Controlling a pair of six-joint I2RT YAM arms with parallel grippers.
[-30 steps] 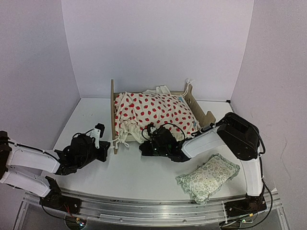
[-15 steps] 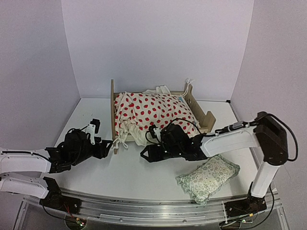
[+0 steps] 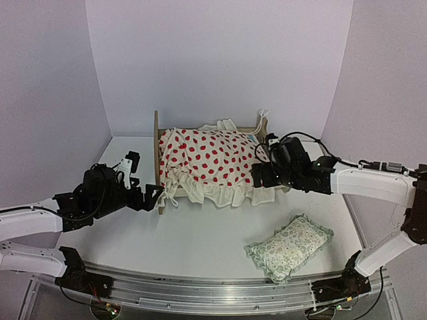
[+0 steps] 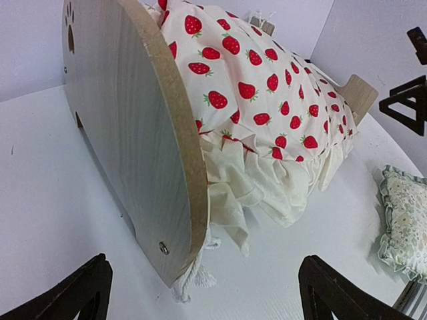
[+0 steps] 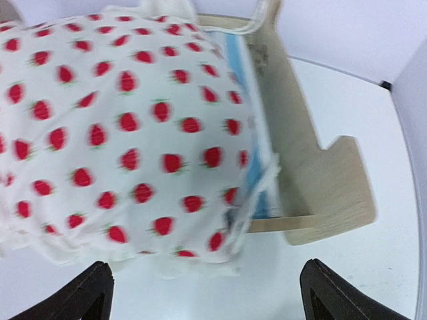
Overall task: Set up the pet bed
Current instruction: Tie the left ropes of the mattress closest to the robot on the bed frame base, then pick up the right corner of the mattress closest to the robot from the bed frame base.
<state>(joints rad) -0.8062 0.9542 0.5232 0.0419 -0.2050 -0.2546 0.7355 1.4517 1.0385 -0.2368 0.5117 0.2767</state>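
The pet bed (image 3: 157, 155) stands at the back middle of the table, its wooden headboard (image 4: 127, 133) on the left and its low footboard (image 5: 320, 180) on the right. A cream cushion with red dots (image 3: 213, 157) lies on it, its white frill hanging over the front side. A strip of blue-striped fabric (image 5: 257, 180) shows beside the footboard. My left gripper (image 3: 152, 198) is open just in front of the headboard's lower corner, holding nothing. My right gripper (image 3: 259, 177) is open at the cushion's front right corner, also holding nothing.
A green floral frilled pillow (image 3: 290, 245) lies on the table at the front right, apart from the bed. White cord ends (image 4: 190, 283) dangle under the headboard corner. The walls stand close behind and on both sides.
Both grippers have opened. My right arm has swung from the bed's front middle to the footboard end. The cushion's frill now hangs loose along the front. My left gripper has edged towards the headboard.
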